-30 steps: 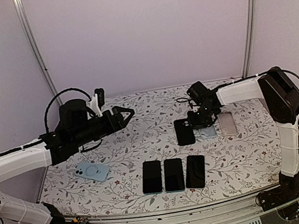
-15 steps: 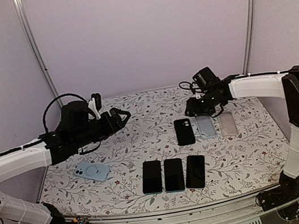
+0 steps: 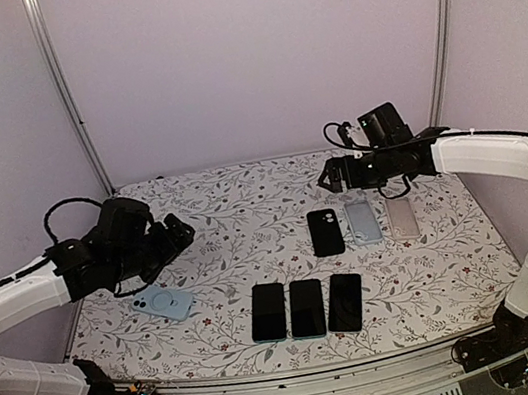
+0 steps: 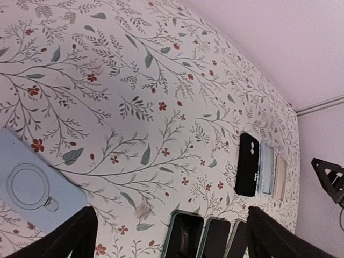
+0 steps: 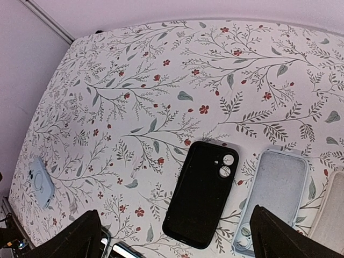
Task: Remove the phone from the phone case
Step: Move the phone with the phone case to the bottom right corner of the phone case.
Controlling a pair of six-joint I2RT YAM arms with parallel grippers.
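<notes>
Three phones lie in a row on the surface. Left of the row rests the blue-cased phone, with the left gripper released, empty, just beyond it. Behind the row lie three cases; the right gripper hangs released beyond.

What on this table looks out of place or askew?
The blue case at the left lies alone and turned at an angle, apart from the rest. The three phones and the three other cases lie in neat rows. Nothing looks spilled or damaged.
</notes>
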